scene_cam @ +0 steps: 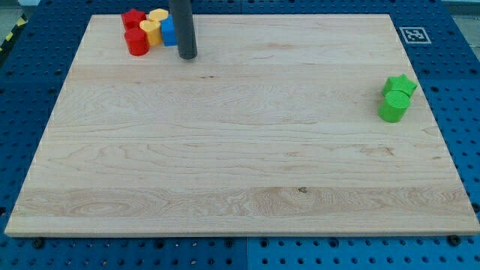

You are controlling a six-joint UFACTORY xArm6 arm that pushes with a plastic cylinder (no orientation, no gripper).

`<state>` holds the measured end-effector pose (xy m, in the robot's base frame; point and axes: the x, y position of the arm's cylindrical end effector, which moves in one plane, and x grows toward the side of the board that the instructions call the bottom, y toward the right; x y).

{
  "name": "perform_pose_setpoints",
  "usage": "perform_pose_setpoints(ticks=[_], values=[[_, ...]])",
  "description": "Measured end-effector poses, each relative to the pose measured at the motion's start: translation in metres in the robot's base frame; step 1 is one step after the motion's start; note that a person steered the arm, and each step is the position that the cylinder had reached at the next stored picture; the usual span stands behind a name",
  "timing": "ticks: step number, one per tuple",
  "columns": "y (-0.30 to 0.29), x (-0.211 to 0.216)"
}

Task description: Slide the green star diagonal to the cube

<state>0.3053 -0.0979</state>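
The green star lies near the board's right edge, touching a green cylinder just below it. A blue cube sits in a cluster at the view's top left, partly hidden behind my rod. My tip rests on the board just right of and below the blue cube, far left of the green star.
The top-left cluster also holds a red star-like block, a red cylinder, a yellow cylinder and a yellow block. The wooden board lies on a blue pegboard table. A fiducial tag sits at the top right.
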Motion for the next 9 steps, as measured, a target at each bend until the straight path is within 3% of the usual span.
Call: perform_pose_setpoints(ticks=[1,2,3,4,5,6,8,9], values=[[0.000,0.000],[0.000,0.033],[-0.023,0.087],[-0.083,0.106],[-0.173,0.081],[-0.207,0.055],[-0.207,-0.081],[-0.201,-0.104]])
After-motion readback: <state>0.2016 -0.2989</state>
